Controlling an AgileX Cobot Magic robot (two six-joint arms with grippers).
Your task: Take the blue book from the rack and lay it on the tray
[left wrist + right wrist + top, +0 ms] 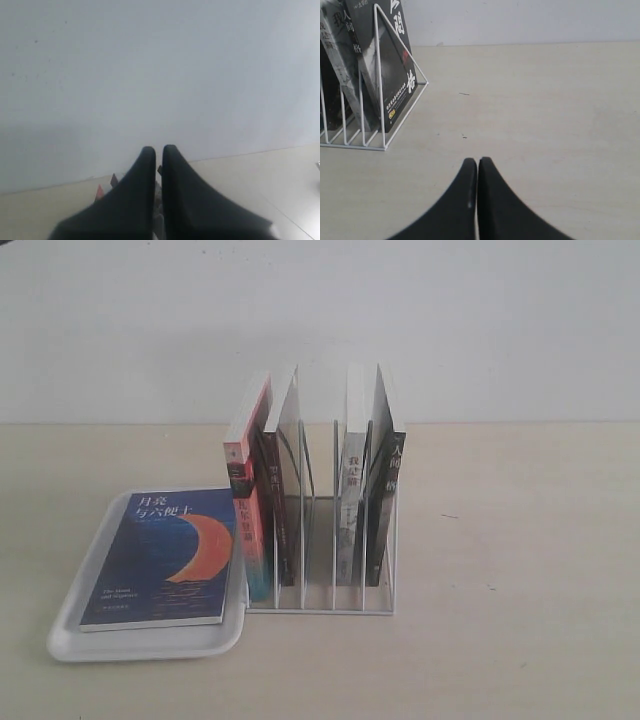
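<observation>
The blue book (165,555), navy with an orange crescent moon, lies flat and face up in the white tray (80,635) at the left of the exterior view. Right beside the tray stands the white wire rack (320,540), also seen in the right wrist view as rack (380,75). Neither arm shows in the exterior view. My left gripper (157,150) is shut with nothing between its fingers and faces the pale wall, with book tops faintly behind it. My right gripper (477,161) is shut and empty over bare tabletop beside the rack.
A pink-red book (248,500) and a dark book (280,490) fill the rack's left slots; a white-spined book (352,480) and a black-covered book (385,490) fill the right ones. The black-covered book (385,65) leans against the rack's end wire. A pale wall stands behind the table.
</observation>
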